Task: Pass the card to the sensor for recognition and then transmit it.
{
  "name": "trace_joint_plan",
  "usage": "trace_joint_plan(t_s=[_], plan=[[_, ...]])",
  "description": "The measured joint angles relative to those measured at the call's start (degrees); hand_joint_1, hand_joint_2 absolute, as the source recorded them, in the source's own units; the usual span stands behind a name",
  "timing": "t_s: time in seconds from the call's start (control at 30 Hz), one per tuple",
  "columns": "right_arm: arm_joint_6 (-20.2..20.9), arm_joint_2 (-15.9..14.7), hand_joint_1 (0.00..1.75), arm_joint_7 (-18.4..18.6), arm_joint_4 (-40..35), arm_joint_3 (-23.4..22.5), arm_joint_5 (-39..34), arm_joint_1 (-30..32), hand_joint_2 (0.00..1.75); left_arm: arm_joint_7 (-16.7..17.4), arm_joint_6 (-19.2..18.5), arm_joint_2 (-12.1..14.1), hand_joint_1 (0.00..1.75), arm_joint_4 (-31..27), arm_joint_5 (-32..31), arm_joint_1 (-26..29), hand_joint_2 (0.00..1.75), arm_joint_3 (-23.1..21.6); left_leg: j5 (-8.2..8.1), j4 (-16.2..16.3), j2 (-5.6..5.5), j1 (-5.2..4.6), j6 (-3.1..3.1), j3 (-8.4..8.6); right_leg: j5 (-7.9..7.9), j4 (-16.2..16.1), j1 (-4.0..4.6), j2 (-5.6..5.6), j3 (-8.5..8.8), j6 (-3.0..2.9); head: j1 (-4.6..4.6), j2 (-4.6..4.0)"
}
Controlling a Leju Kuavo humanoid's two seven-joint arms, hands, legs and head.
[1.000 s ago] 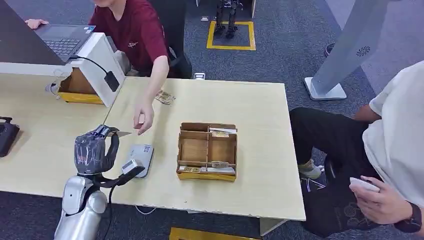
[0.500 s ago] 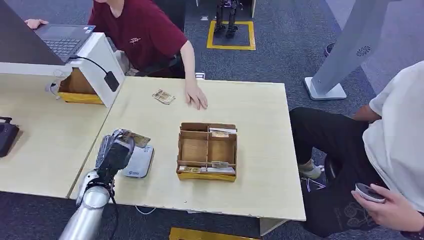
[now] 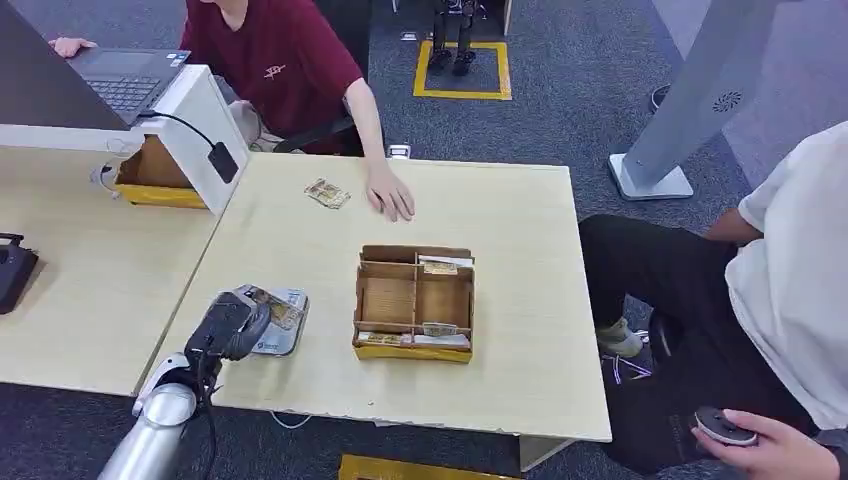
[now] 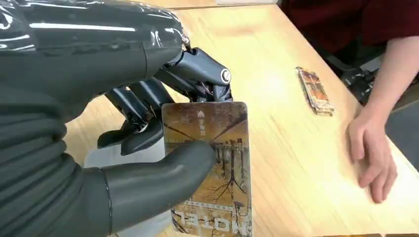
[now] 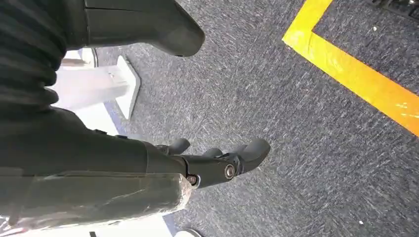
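My left hand [image 3: 232, 325] pinches a brown picture card [image 3: 278, 306] between thumb and fingers, low over the grey-white card sensor [image 3: 272, 340] near the table's front left. In the left wrist view the thumb [image 4: 158, 180] presses on the card [image 4: 217, 148], the darker fingers [image 4: 148, 101] lie behind it, and a bit of the sensor [image 4: 116, 154] shows underneath. Whether the card touches the sensor, I cannot tell. My right hand [image 5: 217, 163] hangs over the carpet with its fingers apart and holds nothing.
A cardboard divider box [image 3: 413, 300] stands right of the sensor. A small stack of cards [image 3: 327, 193] lies at the table's far side, beside a seated person's resting hand [image 3: 390, 197]. Another person sits at the right, by the table's edge [image 3: 590, 330].
My left hand has turned over and come down with the card onto the sensor area. The person's hand drew back from near my hand to rest by the card stack.
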Motion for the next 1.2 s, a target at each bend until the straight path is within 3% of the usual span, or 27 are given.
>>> trace_joint_plan(t_s=[0.17,0.43,0.87,1.2], plan=[[0.07,0.02,0.00,0.09,0.00,-0.07,0.59,0.01,1.75,0.48,1.33,0.44,1.75,1.33,-0.59,0.38,1.75,0.02,0.00,0.00,0.00,0.00,0.00,-0.01,0.00,0.00,0.00,-0.02,0.00,0.00,0.00,0.00],[0.09,0.17,0.00,0.55,0.00,-0.07,1.68,-0.05,1.75,2.56,7.59,-0.18,1.75,5.18,-4.22,-1.32,1.75,1.38,0.00,0.00,-0.01,0.00,0.00,-0.02,0.00,0.00,0.00,-0.05,-0.02,0.00,0.00,0.00],[0.22,0.20,0.00,0.61,0.00,-0.09,2.64,-0.11,1.75,4.02,10.73,-1.84,1.75,12.22,-7.28,-4.43,1.75,3.94,0.00,0.00,-0.01,0.00,0.00,-0.01,0.00,0.00,0.00,-0.05,0.00,0.00,0.00,0.00],[0.68,0.20,0.00,0.63,0.00,-0.20,3.17,-0.19,1.75,6.30,15.83,-2.64,1.75,18.17,-17.10,-6.21,1.75,5.51,0.00,-0.01,-0.02,0.00,0.00,0.06,0.00,0.02,-0.01,-0.05,0.07,0.00,0.00,0.00]])
